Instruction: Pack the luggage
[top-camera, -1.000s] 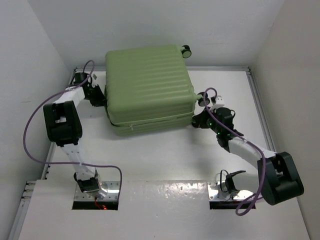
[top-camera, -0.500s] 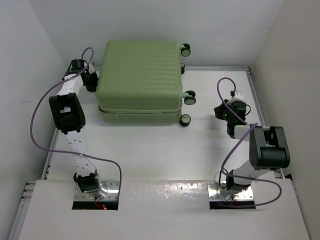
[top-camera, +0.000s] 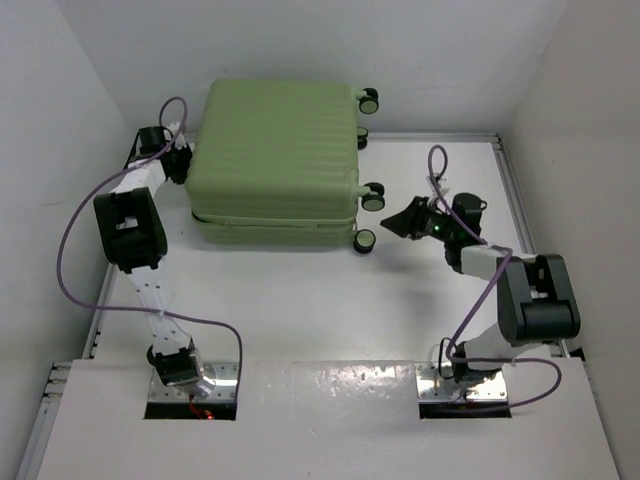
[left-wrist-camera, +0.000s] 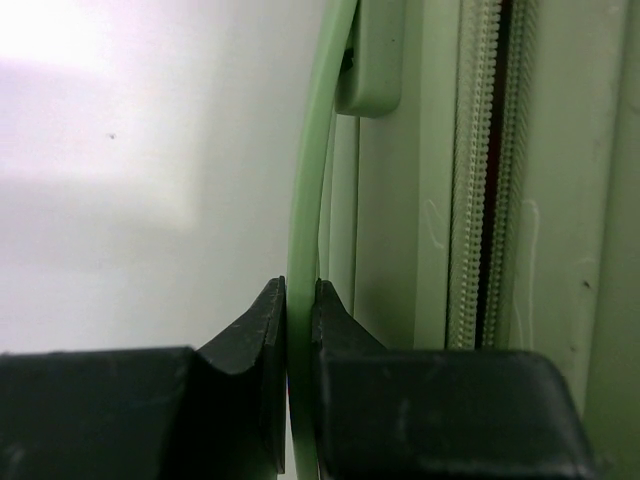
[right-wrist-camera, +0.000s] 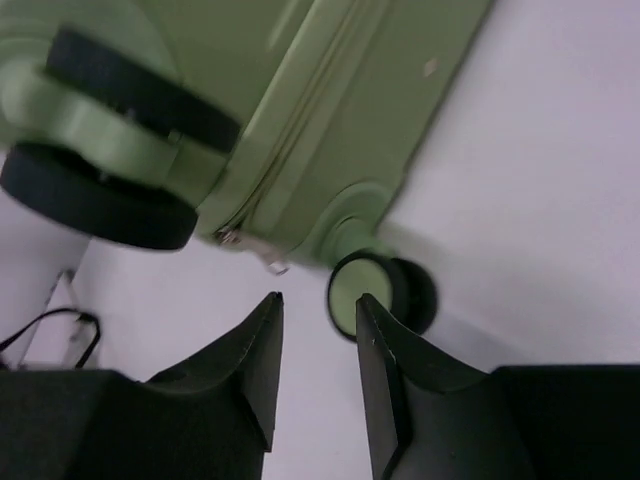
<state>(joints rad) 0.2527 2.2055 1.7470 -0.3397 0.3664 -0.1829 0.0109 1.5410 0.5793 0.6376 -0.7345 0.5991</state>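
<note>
Luggage (top-camera: 275, 150) is lying flat and closed on the table (top-camera: 330, 300), with one end reaching each pair of jaws. The left gripper (left-wrist-camera: 300, 315) is clamping together on a thin pale-green handle strip (left-wrist-camera: 305, 150), which is running straight ahead out of the jaws, and the zipper (left-wrist-camera: 488, 180) is showing off to their right. That strip is looking narrow and smooth, so any hard tug is likely risking it sliding out of the pinch, or bending instead of moving the case. The right gripper (right-wrist-camera: 318, 305) is holding its jaws apart around nothing, a caster wheel (right-wrist-camera: 385, 295) sitting just beyond the fingertips and the zipper pull (right-wrist-camera: 272, 266) just ahead of the left-hand tip. If these fingers are aiming for that small pull, they are probably risking closing on air or nudging the wheel first. A nudge there could set the case rolling or pivoting about the left grip, twisting the strip loose. With the shell shut, nothing is going in until it is opened.
</note>
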